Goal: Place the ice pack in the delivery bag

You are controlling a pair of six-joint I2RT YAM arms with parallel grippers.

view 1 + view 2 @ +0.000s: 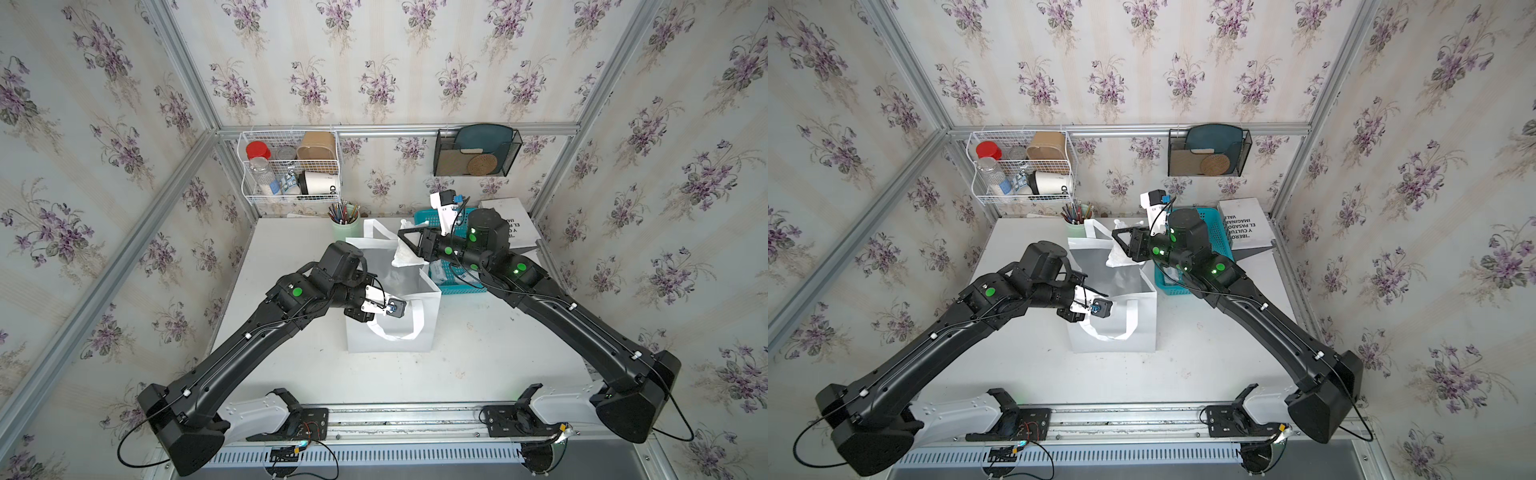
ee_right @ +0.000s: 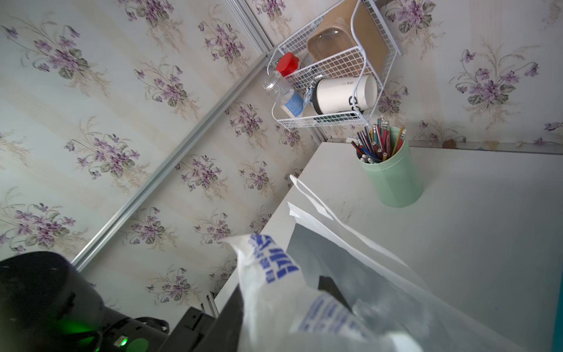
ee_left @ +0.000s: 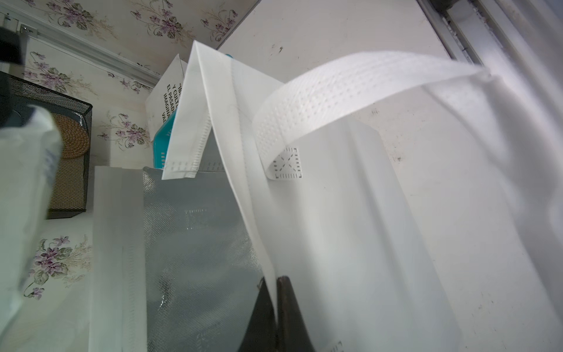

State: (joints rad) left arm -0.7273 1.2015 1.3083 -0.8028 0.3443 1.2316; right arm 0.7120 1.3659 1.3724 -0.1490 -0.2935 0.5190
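Your left hand [image 3: 275,285] is pinched together on the near rim of the delivery bag [image 1: 432,326], holding its mouth open. Your right hand [image 1: 411,241] is clamped on the ice pack [image 1: 404,255], which hangs over the mouth's far corner, not yet inside. Insertion step. Next: centre over the foil, lower, release.

We read "EL PASADO", "IMAGINAR", "Y CULTU" and "VALE", upside down, on the white book [image 1: 1246,220]; "OD" on the white cup [image 1: 1052,183]; blue print on the ice pack [image 2: 274,301] is too blurred to read
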